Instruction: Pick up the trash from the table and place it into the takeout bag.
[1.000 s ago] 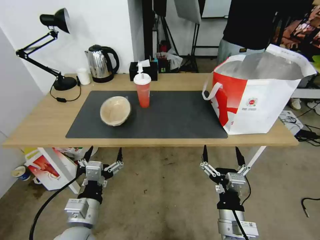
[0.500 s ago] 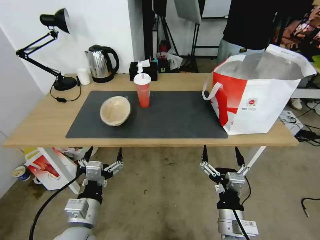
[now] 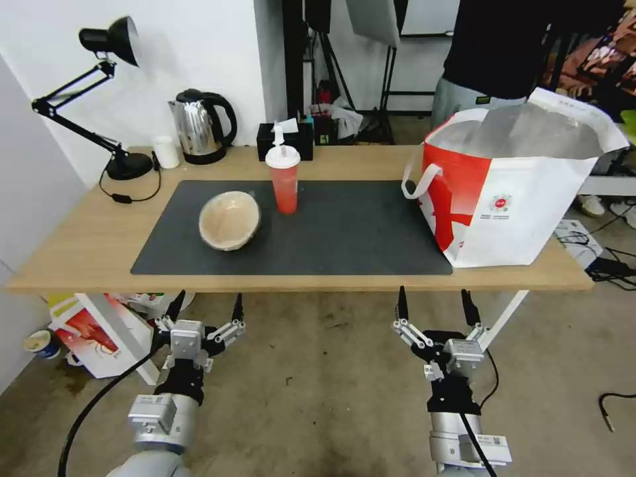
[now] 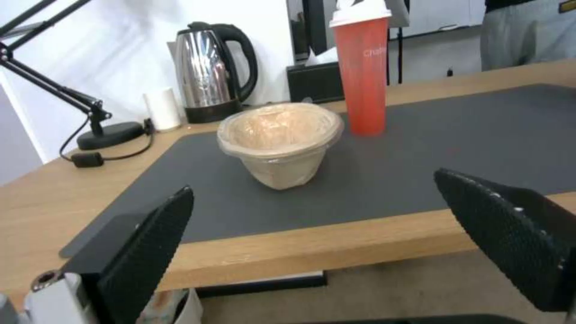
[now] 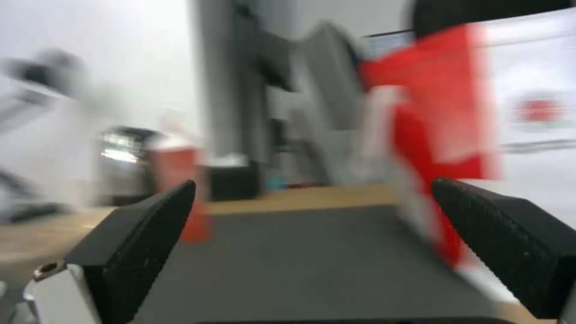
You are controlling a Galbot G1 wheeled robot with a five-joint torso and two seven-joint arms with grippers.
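Your left claw (image 3: 206, 307) hangs in front of the desk's (image 3: 79, 252) near edge, a little above the table top, fingertips pointing forward toward the desk, fingers spread wide with nothing between them. Your right claw (image 3: 434, 307) sits in the same pose on the right side, also released and empty, its tips in front of the desk edge, above table height.

The tan paper bowl (image 3: 229, 220) rests upright on the dark grey mat (image 3: 344, 232), its mouth facing up; from the left wrist view it (image 4: 280, 139) shows a crinkled lining and a tapered base.

The red drink cup (image 3: 283, 179) stands upright just beside the bowl, farther back on the mat, with white lid and straw.

The takeout bag (image 3: 510, 192) stands open at the desk's right end, partly on the mat, foil lining visible, one white loop handle hanging on its left face.
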